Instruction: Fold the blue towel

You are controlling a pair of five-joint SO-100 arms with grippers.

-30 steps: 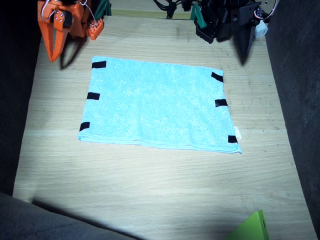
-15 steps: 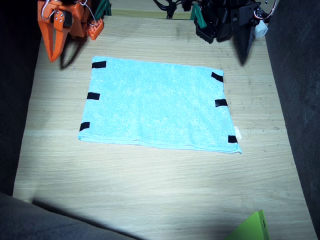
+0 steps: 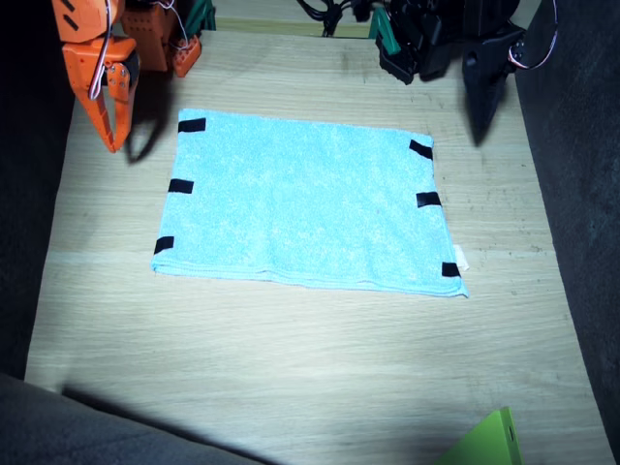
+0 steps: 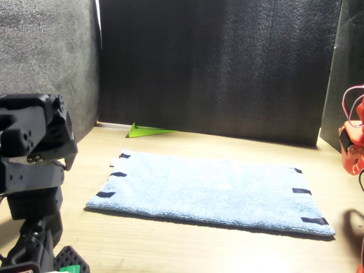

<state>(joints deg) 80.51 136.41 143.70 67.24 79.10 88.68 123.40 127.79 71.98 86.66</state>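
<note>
Blue towel (image 3: 305, 203) lies flat, centre of frame, black tape tabs (image 3: 191, 125) on both short edges; looks already doubled, fold along lower edge — a judgement.

Step in hand: approach, nothing gripped.

Right gripper (image 3: 113, 121), orange, upper left, hangs just off towel's top-left corner; jaws near closed, empty.

Left gripper (image 3: 481, 97), black, upper right, beside top-right corner; jaw gap cannot be told.

Next: you open jaws, drop onto one short edge's corners, pinch there.

Surface: pale wood table (image 3: 291, 358), bare around towel. Dark walls; green wedge (image 3: 489, 441) at lower right.
</note>
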